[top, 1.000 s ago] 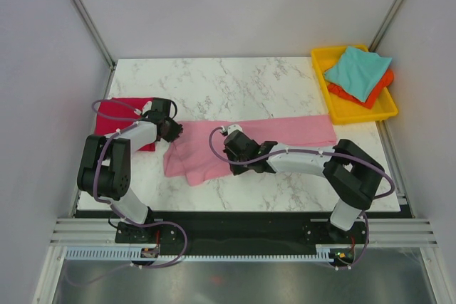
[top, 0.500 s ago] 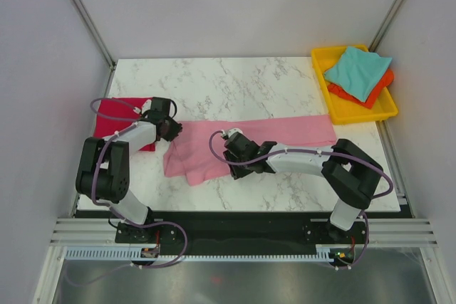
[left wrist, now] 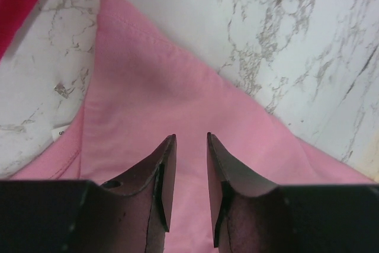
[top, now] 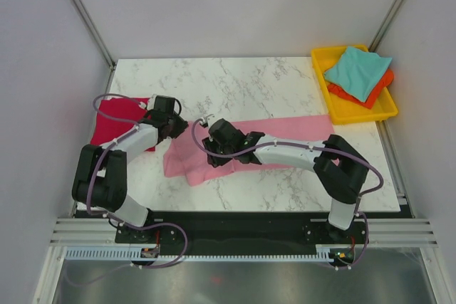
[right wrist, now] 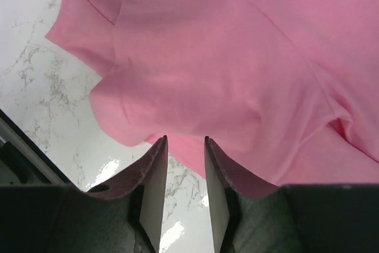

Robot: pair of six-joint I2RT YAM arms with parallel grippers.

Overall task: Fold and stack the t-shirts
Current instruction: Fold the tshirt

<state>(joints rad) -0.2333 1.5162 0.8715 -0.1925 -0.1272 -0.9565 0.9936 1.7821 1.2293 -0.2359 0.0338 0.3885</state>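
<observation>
Hovering low over the left end of the light pink cloth t-shirt (top: 303, 129), both arms look to us ready for a crosswise fold. The shirt lies flat on the white marble-patterned table (top: 242, 83), drawn into a long band, which we judge is why the grippers gather at one end. The left gripper (left wrist: 190, 140) sits above the band's far-left corner, fingers narrowly parted and empty, with flat cloth beneath. The right gripper (right wrist: 185, 141) hangs over the rounded near edge, likewise released, holding nothing.

The folded crimson red t-shirt (top: 114, 115) rests at the table's left edge, near the pink one but apart, likely as the base of the stack. The teal t-shirt (top: 356, 69) lies crumpled on the orange t-shirt (top: 385, 82) in the yellow plastic tray (top: 356, 113), not yet folded.

A small white tag (left wrist: 59, 133) peeks from the pink shirt's edge, but its lettering is too small for us to read. We see no other writing.
</observation>
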